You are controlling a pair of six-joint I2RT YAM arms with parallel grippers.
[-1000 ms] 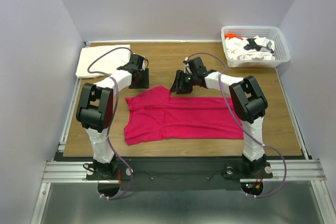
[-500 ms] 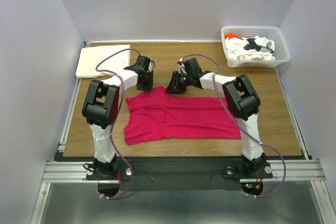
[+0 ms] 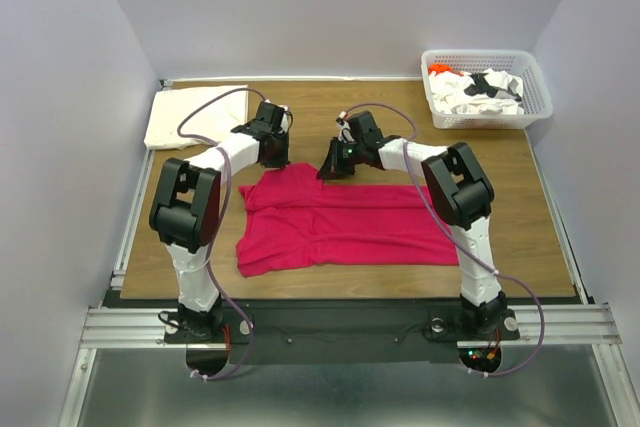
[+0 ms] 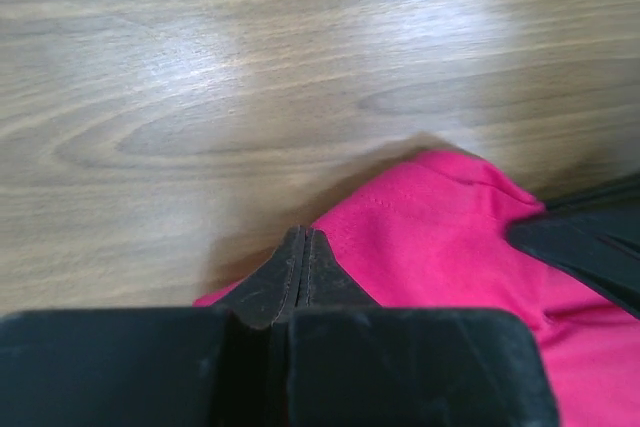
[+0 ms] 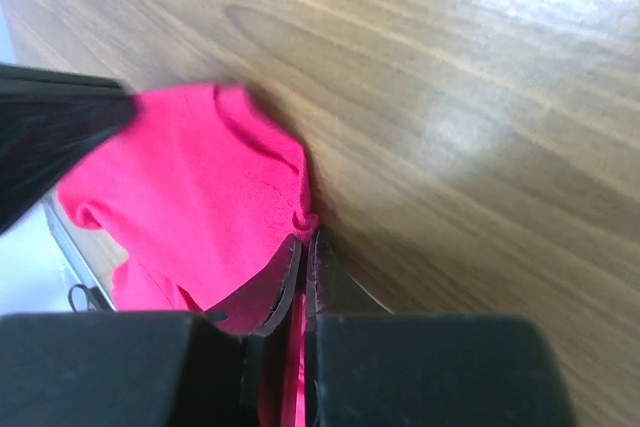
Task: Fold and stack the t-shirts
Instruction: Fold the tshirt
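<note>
A bright magenta t-shirt (image 3: 340, 222) lies spread flat across the middle of the wooden table (image 3: 300, 112). Both grippers sit at its far edge, close together. My left gripper (image 3: 272, 157) is shut, its tips (image 4: 303, 239) pressed together right on the shirt's hem (image 4: 440, 237), with cloth showing on both sides of them. My right gripper (image 3: 336, 169) is shut on a bunched bit of the same edge (image 5: 190, 177), and magenta cloth shows between its fingers (image 5: 308, 247). A folded cream-white t-shirt (image 3: 195, 115) rests at the back left corner.
A white lattice basket (image 3: 530, 72) stands at the back right, holding crumpled white, black-printed and orange t-shirts (image 3: 480, 87). Bare wood lies beyond the shirt's far edge (image 4: 300, 67). Grey walls enclose the table on three sides.
Both grippers went from open to shut at the magenta shirt's far edge. The two wrists drew a little closer to that edge and to each other. The shirt has stayed in place.
</note>
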